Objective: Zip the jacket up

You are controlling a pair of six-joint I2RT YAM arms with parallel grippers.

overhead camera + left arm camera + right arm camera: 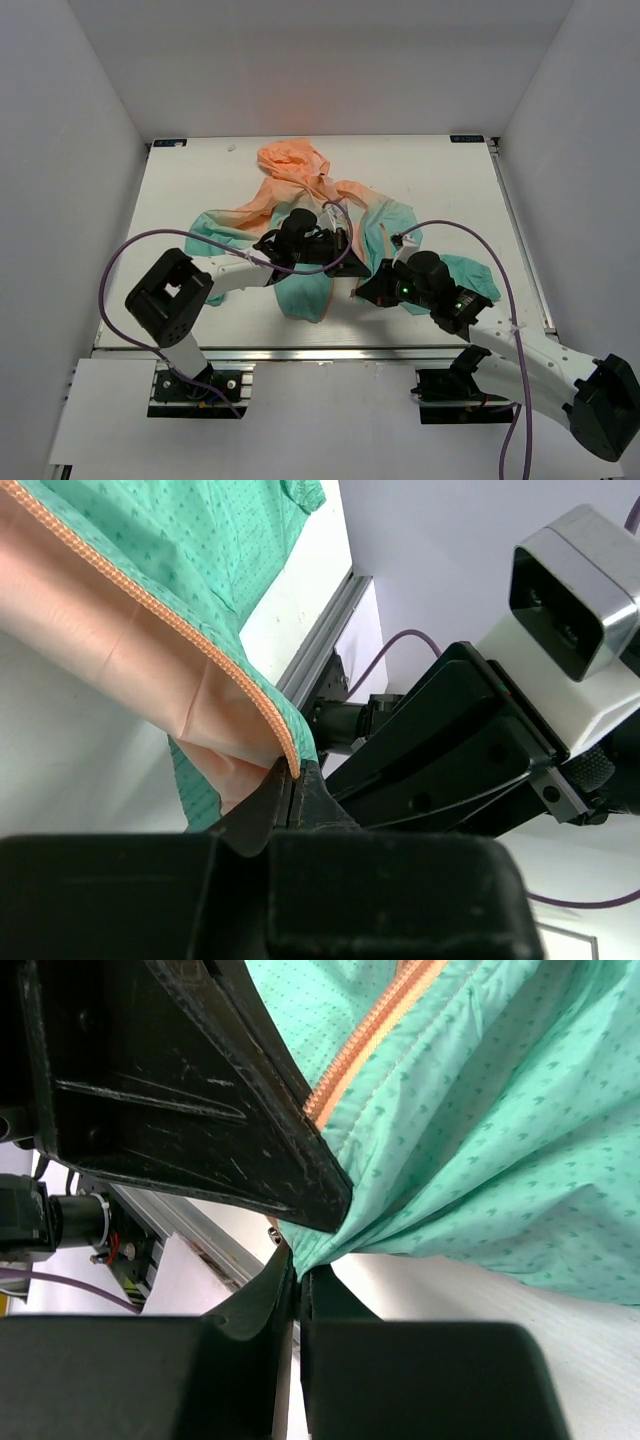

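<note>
Top external view: the jacket (300, 195) is sprawled across the middle of the table (180, 190), with the peach hood (290, 160) on the far side and the teal hem and sleeves spread toward the arms. Both arms reach in over the near, teal part. The left gripper (347, 262) and right gripper (366, 288) sit just beside each other at the front opening, approx. mid-table.

Left wrist cam: 2 fingers (262, 808) are pressed together, no gap showing, w/ the edge of the orange zipper tape (150, 605) pinched between the tips. There's peach lining on 1 side of the tape and teal fabric on the other, and the cloth hangs lifted off the table there. The right arm (450, 750) fills the right of that view, black and bulky, w/ the table's metal rail (320, 640) behind it.

Right wrist cam: its fingers (328, 1298) are also closed tight, w/ a fold of teal fabric caught at the tips, just beside the tape's lower end. The left gripper's black finger crosses right above, nearly touching. Can't tell if a slider sits in either grip.
</note>
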